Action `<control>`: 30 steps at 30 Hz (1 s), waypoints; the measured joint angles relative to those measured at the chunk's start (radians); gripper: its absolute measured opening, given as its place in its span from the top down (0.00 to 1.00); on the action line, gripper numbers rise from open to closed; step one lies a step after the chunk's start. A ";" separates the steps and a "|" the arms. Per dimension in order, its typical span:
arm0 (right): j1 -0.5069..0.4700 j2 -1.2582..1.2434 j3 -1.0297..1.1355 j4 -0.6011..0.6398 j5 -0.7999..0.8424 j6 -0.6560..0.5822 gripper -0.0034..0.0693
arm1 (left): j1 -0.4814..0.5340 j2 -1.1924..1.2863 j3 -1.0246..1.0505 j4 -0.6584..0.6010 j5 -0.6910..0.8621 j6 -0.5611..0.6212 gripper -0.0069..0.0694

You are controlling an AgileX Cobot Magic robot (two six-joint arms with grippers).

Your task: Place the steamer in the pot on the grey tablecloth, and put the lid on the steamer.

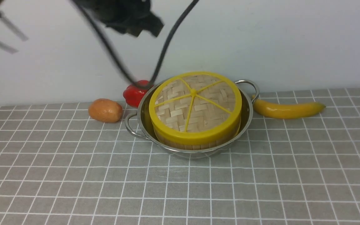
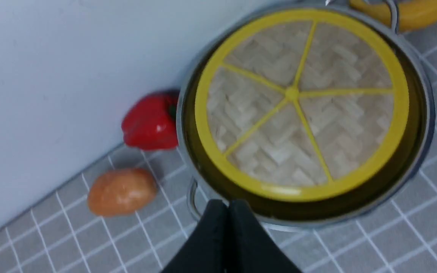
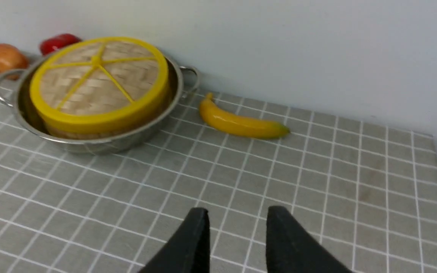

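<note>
Front view: pot (image 1: 245, 112) contains steamer (image 1: 195, 144) under lid (image 1: 195, 106); left gripper (image 2: 228, 206) clenched empty, right gripper (image 3: 237, 223) released.

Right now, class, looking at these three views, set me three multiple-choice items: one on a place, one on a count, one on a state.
1. Where does the banana lie?
A. inside the pot
B. on the grey tablecloth beside the pot's handle, on the robot's right
C. on top of the lid

2. How many yellow spokes run from the hub of the lid?
A. three
B. five
C. eight

3. How does the left tool stand?
A. shut, holding nothing
B. wide open
C. clamped on the lid's rim

Answers:
1 B: the front view shows it flat on the cloth just right of the pot.
2 B: five thin spokes can be counted in the left wrist view.
3 A: its two fingers meet with nothing between them, above the pot's edge, while the lid rests on the steamer.
</note>
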 joint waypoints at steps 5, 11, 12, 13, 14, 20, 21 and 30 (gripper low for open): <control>0.000 -0.146 0.198 -0.024 -0.085 0.055 0.70 | 0.001 -0.192 0.321 -0.037 -0.078 0.001 0.94; 0.000 -0.248 0.374 -0.010 -0.132 0.074 0.96 | 0.001 -0.484 0.775 -0.155 -0.351 0.003 0.94; 0.000 -0.247 0.383 -0.010 -0.134 0.075 0.97 | 0.001 -0.518 0.848 -0.172 -0.382 0.003 0.94; 0.000 -0.247 0.387 -0.010 -0.137 0.076 0.97 | 0.001 -0.542 0.891 -0.181 -0.395 0.003 0.94; 0.000 -0.247 0.388 -0.010 -0.141 0.077 0.97 | 0.001 -0.574 0.945 -0.199 -0.415 0.003 0.94; 0.000 -0.248 0.388 0.062 -0.143 0.094 0.97 | 0.001 -0.690 1.048 -0.263 -0.422 0.003 0.94; 0.000 -0.248 0.388 0.076 -0.143 0.096 0.97 | 0.001 -0.703 1.049 -0.270 -0.419 0.003 0.93; 0.000 -0.248 0.389 0.214 -0.143 0.100 0.95 | 0.001 -0.729 1.049 -0.286 -0.419 0.002 0.92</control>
